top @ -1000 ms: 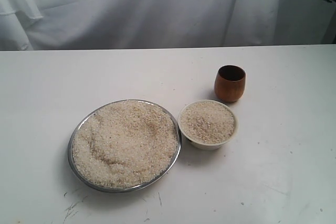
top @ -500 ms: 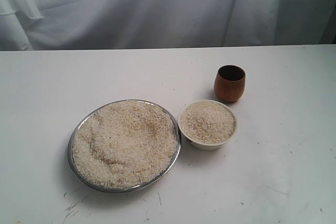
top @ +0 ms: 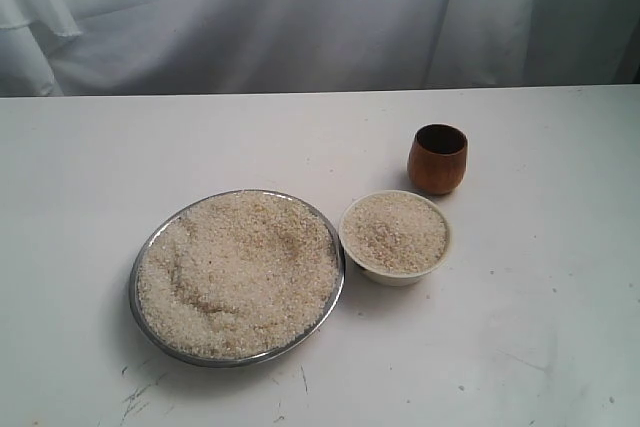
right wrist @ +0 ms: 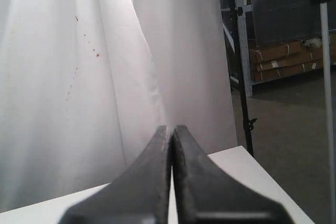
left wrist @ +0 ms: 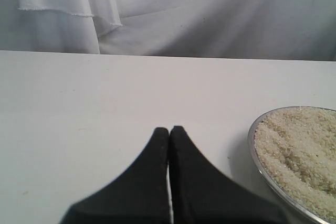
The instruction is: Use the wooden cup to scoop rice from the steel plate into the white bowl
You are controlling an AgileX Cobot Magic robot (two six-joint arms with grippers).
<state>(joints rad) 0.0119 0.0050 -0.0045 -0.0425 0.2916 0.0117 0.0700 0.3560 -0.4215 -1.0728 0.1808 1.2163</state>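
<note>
Steel plate heaped with rice toward the worktop's near edge, white bowl brim-full just beside it, wooden cup upright behind the bowl, toward the far edge, left end effector pinched closed and empty near the plate, right end effector likewise closed, holding nothing.

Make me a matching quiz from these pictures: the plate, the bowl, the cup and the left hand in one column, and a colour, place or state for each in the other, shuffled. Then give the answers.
1. steel plate
2. white bowl
3. wooden cup
4. left hand

A. shut, holding nothing
B. reddish-brown, upright, farther back than the bowl
C. silver rim, widest vessel, heaped with rice
D. cream-coloured, just right of the plate, full of rice

Pairs: 1-C, 2-D, 3-B, 4-A
</note>
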